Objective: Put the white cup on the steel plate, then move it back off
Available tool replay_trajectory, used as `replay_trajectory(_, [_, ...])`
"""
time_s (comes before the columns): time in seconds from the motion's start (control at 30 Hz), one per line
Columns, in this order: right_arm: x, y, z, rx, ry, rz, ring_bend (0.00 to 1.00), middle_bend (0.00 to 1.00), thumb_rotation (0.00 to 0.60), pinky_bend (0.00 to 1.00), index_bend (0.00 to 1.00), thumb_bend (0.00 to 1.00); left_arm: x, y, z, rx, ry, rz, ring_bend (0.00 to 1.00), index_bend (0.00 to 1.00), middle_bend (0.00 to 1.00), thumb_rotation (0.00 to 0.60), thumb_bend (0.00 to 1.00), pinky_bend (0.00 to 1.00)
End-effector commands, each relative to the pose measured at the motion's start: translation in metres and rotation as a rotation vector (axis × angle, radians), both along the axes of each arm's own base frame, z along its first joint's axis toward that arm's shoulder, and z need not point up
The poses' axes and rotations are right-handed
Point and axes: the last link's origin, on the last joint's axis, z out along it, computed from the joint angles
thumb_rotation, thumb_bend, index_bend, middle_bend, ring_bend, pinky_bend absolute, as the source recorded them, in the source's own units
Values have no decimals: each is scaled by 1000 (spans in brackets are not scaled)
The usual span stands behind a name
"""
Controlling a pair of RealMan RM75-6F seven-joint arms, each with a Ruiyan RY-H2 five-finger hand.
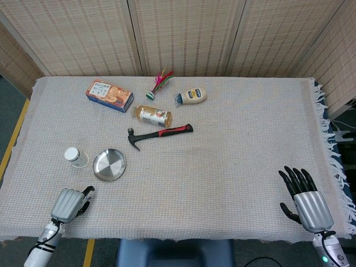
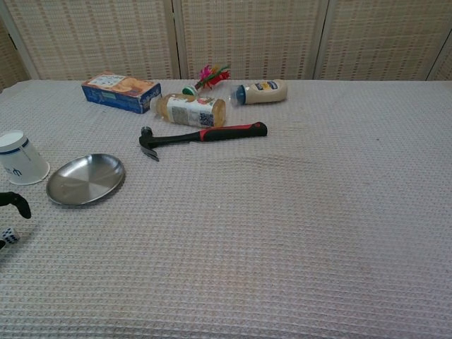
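The white cup [image 1: 75, 157] with a blue band stands narrow end up on the cloth, just left of the steel plate [image 1: 109, 164], which holds nothing. The chest view shows the cup [image 2: 20, 159] and plate [image 2: 85, 179] side by side and apart. My left hand [image 1: 69, 203] hovers at the near left edge, a short way in front of the cup and plate, holding nothing. Its dark fingers [image 2: 17, 201] just enter the chest view, below the cup. My right hand [image 1: 306, 199] sits at the near right corner with fingers spread, far from both objects.
A small die [image 2: 8, 235] lies by the left hand. Further back are a hammer [image 1: 160, 134], a lying bottle [image 1: 152, 115], a snack box [image 1: 109, 95], a mayonnaise bottle [image 1: 192, 95] and a feathered toy [image 1: 159, 83]. The cloth's fringed edge [image 1: 334, 161] runs along the right.
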Motion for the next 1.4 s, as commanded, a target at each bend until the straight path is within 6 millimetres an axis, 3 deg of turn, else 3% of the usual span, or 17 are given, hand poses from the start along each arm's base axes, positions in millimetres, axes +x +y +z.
replay_trajectory(0.03, [0, 0, 0, 0, 1, -2, 0, 0, 600, 0, 0, 205, -4, 1, -3, -2, 21, 2, 876, 382, 968, 600, 383, 1000])
replay_trajectory(0.43, [-1, 0, -2, 14, 6, -19, 0, 0, 600, 0, 0, 205, -13, 6, -4, 3, 66, 5, 879, 423, 976, 600, 384, 1000])
replay_trajectory(1.07, [-2, -1, -4, 28, 10, -36, 0, 0, 600, 0, 0, 206, -12, 11, -6, 23, 50, -4, 886, 528, 991, 600, 386, 1000])
replay_trajectory(1.27, [-2, -2, -5, 35, 11, -39, 0, 0, 600, 0, 0, 206, 4, 18, 5, 64, -20, -42, 904, 548, 1000, 600, 389, 1000])
replay_trajectory(1.4, [-3, -2, -7, 42, 13, -45, 0, 0, 600, 0, 0, 206, 28, 48, 7, 80, -56, -85, 909, 544, 1000, 600, 391, 1000])
